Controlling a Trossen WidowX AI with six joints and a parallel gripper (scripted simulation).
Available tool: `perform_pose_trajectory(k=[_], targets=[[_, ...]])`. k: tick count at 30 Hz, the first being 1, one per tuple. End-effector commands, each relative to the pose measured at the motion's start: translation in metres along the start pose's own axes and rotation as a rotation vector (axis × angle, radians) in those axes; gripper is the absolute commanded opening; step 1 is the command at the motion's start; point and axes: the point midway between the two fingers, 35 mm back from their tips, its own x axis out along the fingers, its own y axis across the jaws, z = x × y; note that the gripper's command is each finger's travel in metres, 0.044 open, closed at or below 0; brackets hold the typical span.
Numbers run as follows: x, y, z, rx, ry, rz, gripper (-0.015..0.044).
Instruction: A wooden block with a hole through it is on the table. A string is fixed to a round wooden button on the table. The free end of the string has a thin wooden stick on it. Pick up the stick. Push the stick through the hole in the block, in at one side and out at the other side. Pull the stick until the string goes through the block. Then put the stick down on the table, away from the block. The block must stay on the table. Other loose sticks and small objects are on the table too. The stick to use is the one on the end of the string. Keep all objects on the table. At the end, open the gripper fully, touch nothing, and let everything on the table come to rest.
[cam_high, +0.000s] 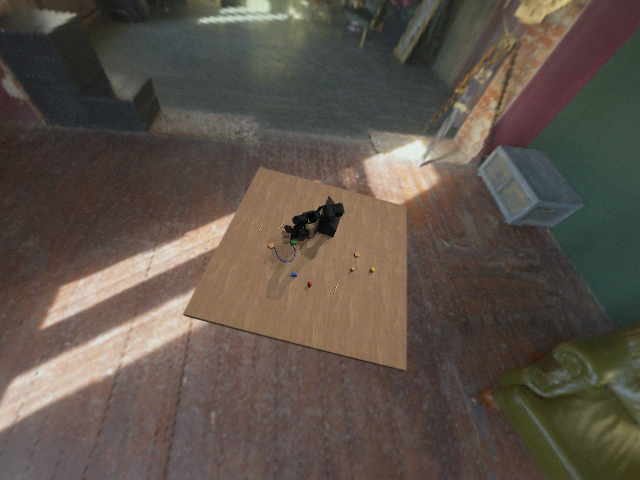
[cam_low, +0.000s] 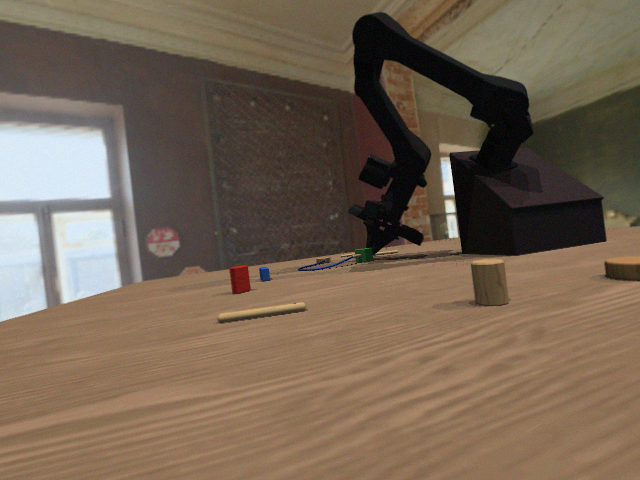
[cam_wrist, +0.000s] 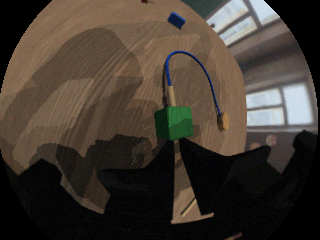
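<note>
The green block (cam_high: 293, 242) (cam_low: 363, 254) (cam_wrist: 173, 123) appears to sit on the table, right at my fingertips. The wooden stick (cam_low: 349, 255) (cam_wrist: 172, 96) on the string sticks out of the block's far side. The blue string (cam_high: 285, 261) (cam_wrist: 180, 52) runs from that end in a wide curve to the round wooden button (cam_high: 271, 245) (cam_low: 323, 259) (cam_wrist: 223, 121). My gripper (cam_low: 373, 250) (cam_wrist: 175, 140) is low at the block's near side, shut on what appears to be the stick's leading end. The fingers hide that end, and I cannot tell whether they touch the block.
Loose sticks (cam_high: 280, 225) (cam_high: 260, 227) (cam_wrist: 189, 206) lie beyond the gripper, and another stick (cam_high: 335, 288) (cam_low: 262, 312) lies farther off. A blue piece (cam_high: 293, 274) (cam_low: 264, 273) (cam_wrist: 176, 20) and a red block (cam_high: 309, 284) (cam_low: 239, 279) stand past the string. A wooden cylinder (cam_high: 352, 269) (cam_low: 489, 282) stands apart.
</note>
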Motion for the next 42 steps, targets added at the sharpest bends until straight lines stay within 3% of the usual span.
perform_pose_trajectory(k=[1, 42], targets=[[0.0, 0.003, -0.006, 0.001, -0.002, 0.001, 0.0], [-0.015, -0.002, -0.057, -0.003, -0.001, -0.018, 0.0]])
